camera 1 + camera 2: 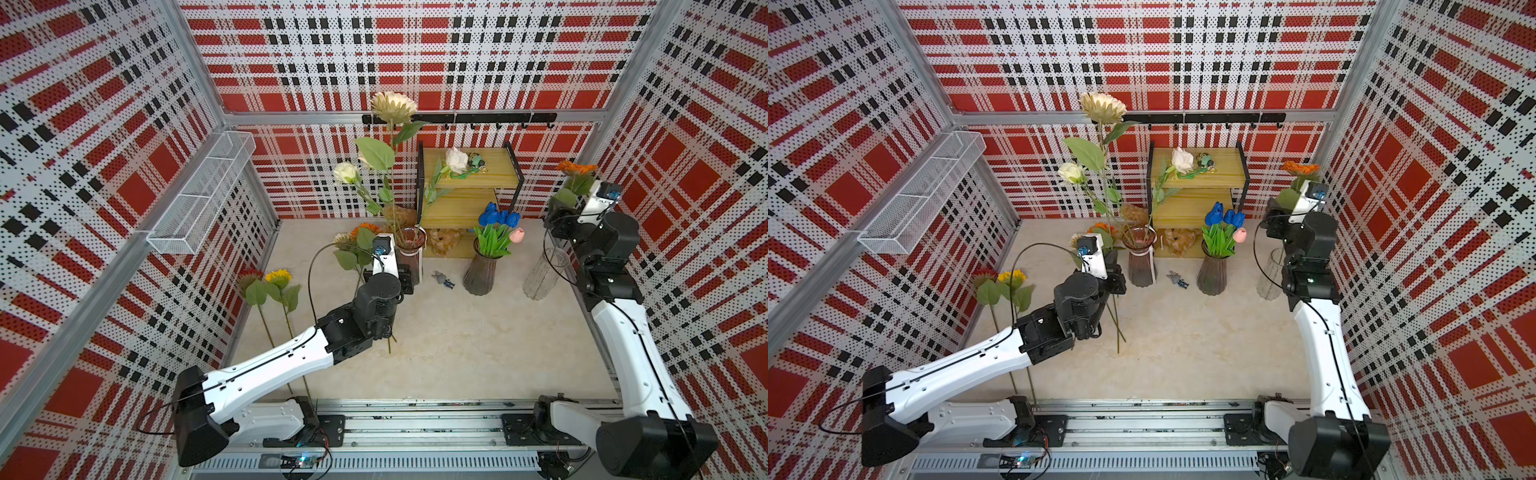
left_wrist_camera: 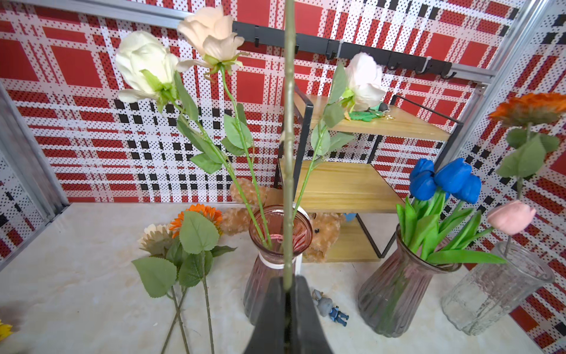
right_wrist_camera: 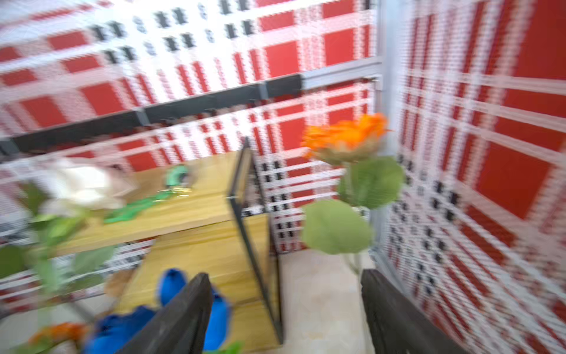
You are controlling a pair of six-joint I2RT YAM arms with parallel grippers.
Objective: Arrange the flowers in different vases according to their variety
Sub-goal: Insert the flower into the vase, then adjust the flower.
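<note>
My left gripper [image 2: 288, 286] is shut on the stem [image 2: 288, 153] of a tall cream sunflower [image 1: 392, 107], held upright just in front of the pink vase [image 1: 409, 257] that holds cream-white roses [image 1: 345, 172]. Blue and pink tulips [image 1: 496, 220] fill the purple vase [image 1: 480, 276]. An orange sunflower [image 1: 577, 167] stands in the clear vase [image 1: 542, 276]. My right gripper [image 3: 284, 285] is open beside that sunflower's stem [image 3: 355, 260], with nothing between its fingers. Red and yellow sunflowers [image 1: 266, 277] lie at the left, and an orange and a cream one [image 1: 357, 235] lie by the left gripper.
A three-tier wooden shelf [image 1: 478, 208] stands at the back with a rose from the pink vase in front of it. Brown plush toys [image 1: 444, 241] sit in and beside it. A small figurine [image 1: 442, 279] lies between the two tinted vases. A white wire basket [image 1: 203, 195] hangs on the left wall.
</note>
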